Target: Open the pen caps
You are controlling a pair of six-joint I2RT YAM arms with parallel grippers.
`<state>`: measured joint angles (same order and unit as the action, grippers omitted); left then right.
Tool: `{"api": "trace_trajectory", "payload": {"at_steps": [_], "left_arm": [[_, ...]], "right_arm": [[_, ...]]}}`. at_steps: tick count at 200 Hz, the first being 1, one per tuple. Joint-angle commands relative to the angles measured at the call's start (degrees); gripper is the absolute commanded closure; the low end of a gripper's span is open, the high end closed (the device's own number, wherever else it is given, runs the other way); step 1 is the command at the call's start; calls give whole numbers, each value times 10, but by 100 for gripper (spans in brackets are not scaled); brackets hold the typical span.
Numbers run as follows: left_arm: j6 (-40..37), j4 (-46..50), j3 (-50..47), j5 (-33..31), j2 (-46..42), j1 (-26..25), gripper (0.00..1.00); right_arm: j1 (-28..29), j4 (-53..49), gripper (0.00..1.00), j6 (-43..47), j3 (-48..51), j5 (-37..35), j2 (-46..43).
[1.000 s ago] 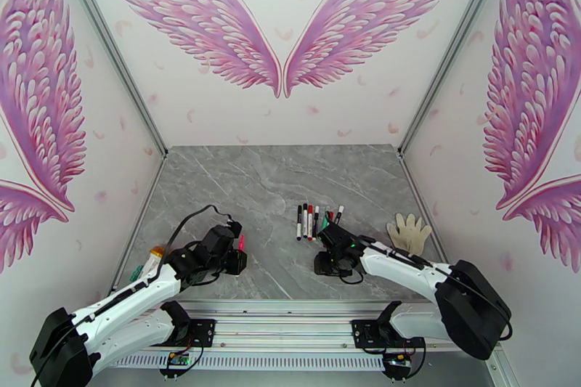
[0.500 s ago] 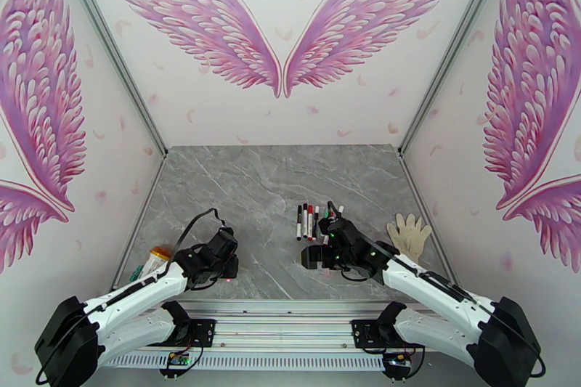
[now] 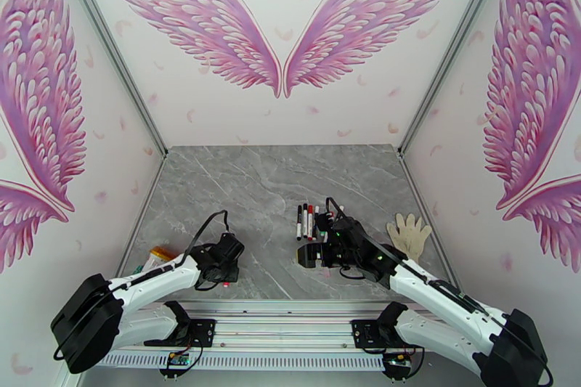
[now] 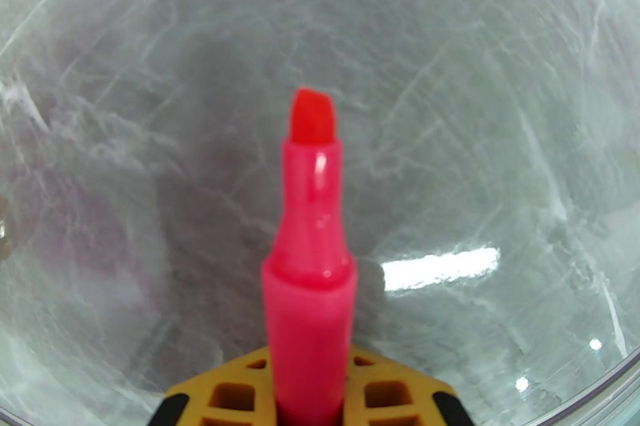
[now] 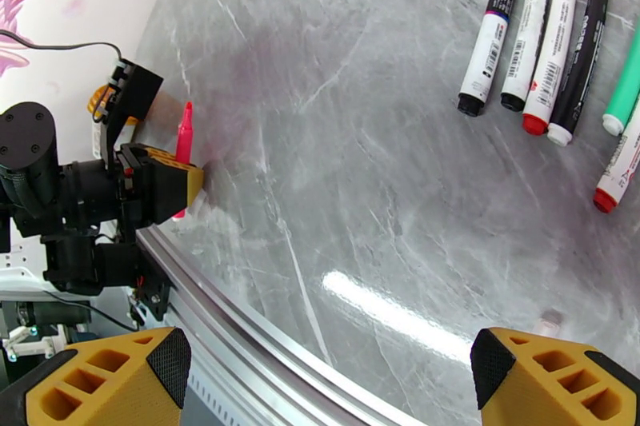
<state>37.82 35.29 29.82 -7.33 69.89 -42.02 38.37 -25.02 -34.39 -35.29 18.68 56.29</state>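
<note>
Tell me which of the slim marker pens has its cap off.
The pink plastic marker pen clamped in the left gripper: its bare chisel tip shows. The other pens, lying in a row on the grey marble table, look capped.

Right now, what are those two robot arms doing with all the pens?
The left gripper is shut on a pink marker whose cap is off, so its pink tip is bare over the grey table. The right gripper is wide open and holds nothing, hovering near the table's front edge. The other markers lie in a row, all capped, and neither gripper touches them.
</note>
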Motion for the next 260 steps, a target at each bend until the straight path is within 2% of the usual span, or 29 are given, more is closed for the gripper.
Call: {"api": "trace_trajectory", "payload": {"at_steps": [1,41,96,203,260], "left_arm": [[-1,5,21,-13,14,-2,78],[9,12,26,-24,28,-4,75],[29,8,21,-27,30,-3,63],[44,16,22,-32,29,-4,69],[41,23,33,-29,12,-3,62]], "right_arm": [[2,3,1,10,2,-5,2],[2,-1,1,12,0,-16,5],[2,-8,1,14,1,-23,13],[2,-4,1,6,11,-28,3],[2,-4,1,5,9,-29,3]]}}
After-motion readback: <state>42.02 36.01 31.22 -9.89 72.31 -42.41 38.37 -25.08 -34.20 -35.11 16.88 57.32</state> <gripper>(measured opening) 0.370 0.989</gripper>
